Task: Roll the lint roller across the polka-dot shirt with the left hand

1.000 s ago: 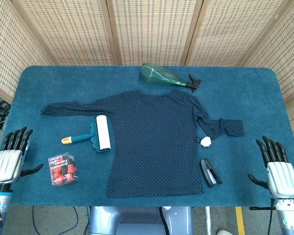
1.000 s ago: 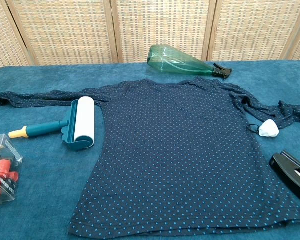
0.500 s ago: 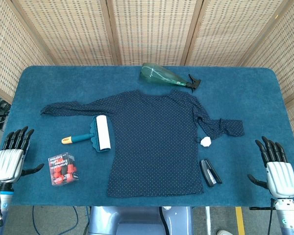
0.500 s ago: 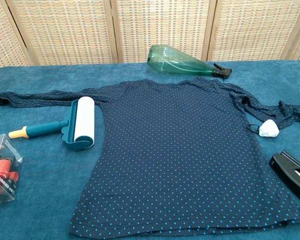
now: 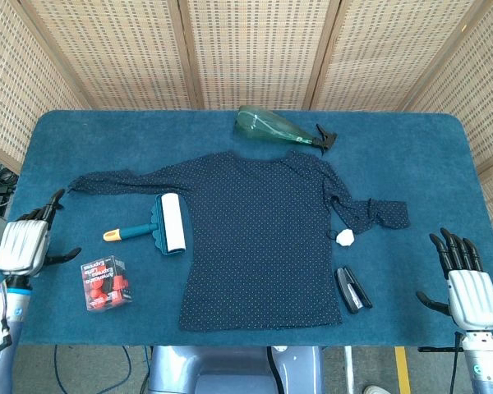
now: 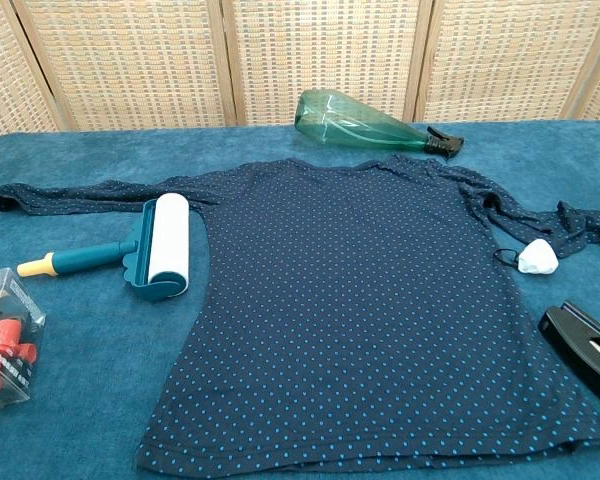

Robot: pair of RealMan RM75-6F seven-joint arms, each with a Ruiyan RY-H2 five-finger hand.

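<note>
The left hand (image 5: 23,245) hovered at the table's (image 5: 411,156) near left edge, its fingers (image 5: 51,205) apart and holding nothing, the thumb jutting out sideways toward the middle of the table. Only the head view showed it. Beyond the thumb, well apart from the hand, the lint roller (image 5: 158,226) lay on the blue cloth with its yellow-tipped handle end nearest the hand and its white drum just beside the polka-dot shirt (image 5: 263,238), at the garment's edge under the long sleeve. That sleeve stretched out toward the left hand, and its cuff lay near the fingertips, though the view did not settle whether they touched. Just beside the thumb, on its near side, sat a clear box of red parts (image 5: 107,283). The right hand (image 5: 468,289) hovered at the near right corner, fingers (image 5: 453,247) spread, gripping nothing. Between those fingers and the shirt's hem lay a black stapler (image 5: 353,289), with a small white object (image 5: 344,237) just past it by the folded sleeve. A green spray bottle (image 5: 275,129) lay on its side beyond the collar.
</note>
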